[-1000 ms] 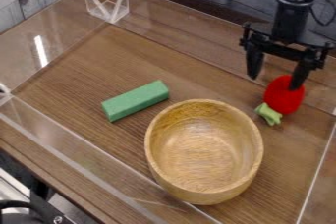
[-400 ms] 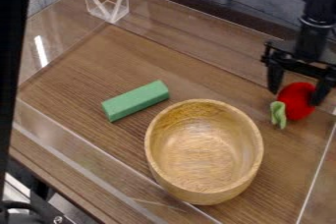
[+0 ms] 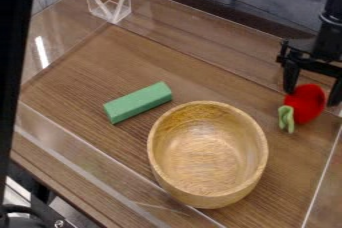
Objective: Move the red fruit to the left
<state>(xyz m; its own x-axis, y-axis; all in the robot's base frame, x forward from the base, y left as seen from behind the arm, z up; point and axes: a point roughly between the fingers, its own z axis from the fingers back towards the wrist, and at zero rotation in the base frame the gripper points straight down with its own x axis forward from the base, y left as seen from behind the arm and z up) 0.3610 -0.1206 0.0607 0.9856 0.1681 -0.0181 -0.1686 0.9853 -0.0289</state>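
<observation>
at far left a dark vertical bar [image 3: 14, 82] crosses the view, too close and blurred to identify. behind it, a clear folded stand [image 3: 110, 5] sits at the back corner of the wooden table [image 3: 94, 72], whose edges are fenced by low transparent walls [image 3: 74, 157]; judge these as a barrier that keeps loose items from rolling off. moving right, the flat green block [image 3: 139, 102] lies on the wood just beside the wooden bowl [image 3: 207, 153], apart from it and not part of your job. the bowl stands empty near the front edge, between the block and your target. at far right, the red fruit [image 3: 306, 103] lies on its side close to the right wall, its pale green cap pointing left and down toward the bowl. the gripper [image 3: 318, 77] hangs directly above and slightly behind the fruit, pointing down, its jaws spread wide and holding nothing; the dark fingers [image 3: 286, 69] bracket the fruit from above, and contact cannot be confirmed from this angle. read this as the approach to the grasp: the open stance leaves room to straddle the rounded body. since the fruit sits at the extreme right, the whole leftward carry is yet to be done, and you should mind the bowl rim on the way.
</observation>
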